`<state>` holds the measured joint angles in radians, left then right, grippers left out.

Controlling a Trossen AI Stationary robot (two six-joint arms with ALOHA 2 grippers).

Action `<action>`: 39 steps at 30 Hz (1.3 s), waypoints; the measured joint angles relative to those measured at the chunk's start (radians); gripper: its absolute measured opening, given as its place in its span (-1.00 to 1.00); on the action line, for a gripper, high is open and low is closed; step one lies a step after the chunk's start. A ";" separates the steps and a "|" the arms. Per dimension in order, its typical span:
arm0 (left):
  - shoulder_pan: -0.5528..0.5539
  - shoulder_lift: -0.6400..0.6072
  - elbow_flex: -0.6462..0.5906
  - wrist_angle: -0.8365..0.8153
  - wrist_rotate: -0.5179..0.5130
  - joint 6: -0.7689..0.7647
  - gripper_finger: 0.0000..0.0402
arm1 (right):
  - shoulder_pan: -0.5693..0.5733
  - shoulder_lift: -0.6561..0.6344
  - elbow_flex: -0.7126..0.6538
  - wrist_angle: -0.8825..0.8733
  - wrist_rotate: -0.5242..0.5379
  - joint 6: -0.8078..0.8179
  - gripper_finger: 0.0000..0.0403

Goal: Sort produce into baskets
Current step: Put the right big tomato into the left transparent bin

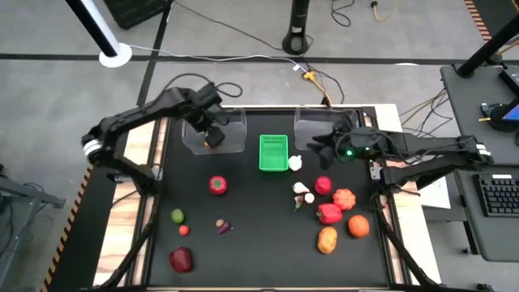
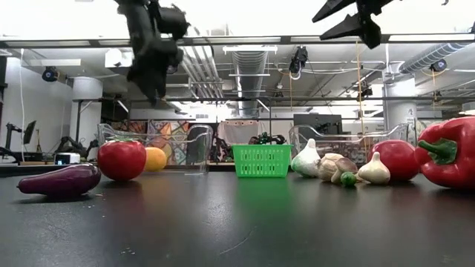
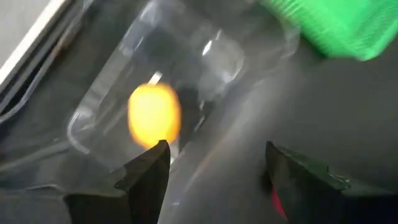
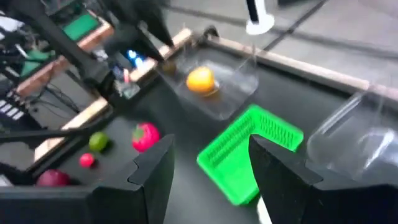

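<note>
the left gripper (image 1: 212, 130) hangs over the left bin (image 1: 231, 146), its fingers (image 3: 146, 177) spread apart with nothing between them. an orange fruit (image 3: 154, 115) lies inside that bin, just below the fingertips and apart from them.

the right gripper (image 1: 318, 146) is raised above the table at the near edge of the right bin (image 1: 304, 122). its fingers (image 4: 280, 171) stand partly apart and hold nothing. that bin looks empty, though its clear walls make this hard to judge.

the green basket (image 1: 273, 153) stands between the two bins, and a white garlic bulb (image 1: 295, 163) lies just beside its right side.

the rest of the produce is on the dark table (image 1: 259, 243). on the left are a tomato (image 1: 217, 185), a lime (image 1: 178, 216), a small red piece (image 1: 184, 230), a little eggplant (image 1: 224, 226) and a dark red fruit (image 1: 181, 259) near the front edge. on the right, close together, are pale mushrooms (image 1: 302, 193), a red round fruit (image 1: 323, 186), an orange ribbed piece (image 1: 345, 199), a red pepper (image 1: 329, 213), an orange fruit (image 1: 358, 225) and a yellow-brown one (image 1: 327, 239).
</note>
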<state>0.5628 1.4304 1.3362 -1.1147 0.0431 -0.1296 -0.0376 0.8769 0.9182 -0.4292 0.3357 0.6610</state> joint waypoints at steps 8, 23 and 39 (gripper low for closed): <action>-0.200 -0.228 -0.067 0.184 -0.059 -0.221 0.22 | 0.000 0.180 0.229 -0.558 -0.087 0.217 -0.03; -0.351 -0.355 -0.117 0.209 -0.270 -0.352 0.22 | 0.005 0.350 0.262 -0.889 -0.361 0.381 0.04; -0.351 -0.343 -0.122 0.220 -0.299 -0.348 0.22 | 0.005 0.408 -0.074 -0.477 -0.363 0.459 0.66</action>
<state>0.2119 1.0877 1.2140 -0.8944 -0.2562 -0.4778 -0.0330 1.2848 0.8437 -0.9061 -0.0269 1.1196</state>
